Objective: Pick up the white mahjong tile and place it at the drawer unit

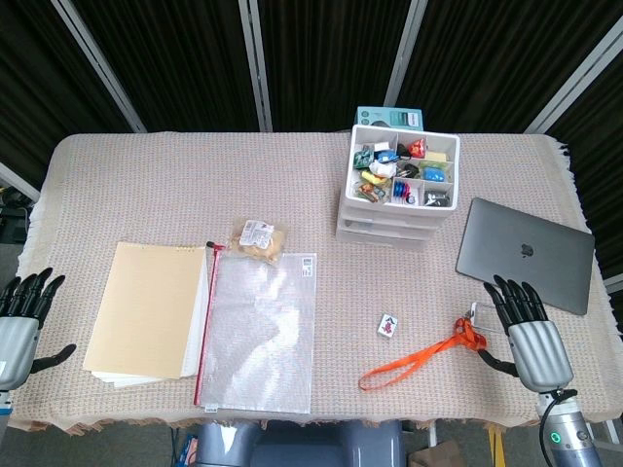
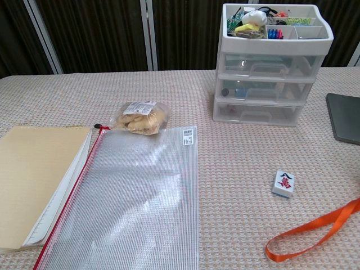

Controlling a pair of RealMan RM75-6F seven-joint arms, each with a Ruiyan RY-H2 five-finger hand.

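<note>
1. Your white mahjong tile [image 1: 388,325] lies flat on the surface [image 1: 146,185], face up with a red marking, free of both hands. It sits in front of the drawer unit [image 1: 394,195], well apart from it, and just behind the looped end of the orange lanyard [image 1: 414,360].
2. The tile's marking is too small to read in the head view; the chest view shows a red character under a dark stroke.
3. The drawer unit is white plastic with clear drawer fronts, stacked in tiers. Its open top tray is split into compartments full of small colourful items that you cannot tell apart. A teal box [image 1: 389,117] behind it is mostly hidden.
4. The lanyard is a flat woven strap, looped at its near end. Its far end lies at your right robot hand [image 1: 531,336]; whatever is attached there is hard to make out.
5. Your right robot hand is at the near right of the surface, fingers straight and spread, holding nothing. Its fingertips [image 1: 511,290] are at the near edge of the grey laptop [image 1: 526,253], which is closed, smooth metal.
6. Your left robot hand [image 1: 19,326] is at the near left edge, partly cut off, fingers apart and holding nothing.
7. The surface wears a woven beige cloth.
8. On the left lie a clear mesh zip pouch [image 1: 258,331], a tan folder [image 1: 151,311] and a crinkled snack packet [image 1: 259,238].
</note>
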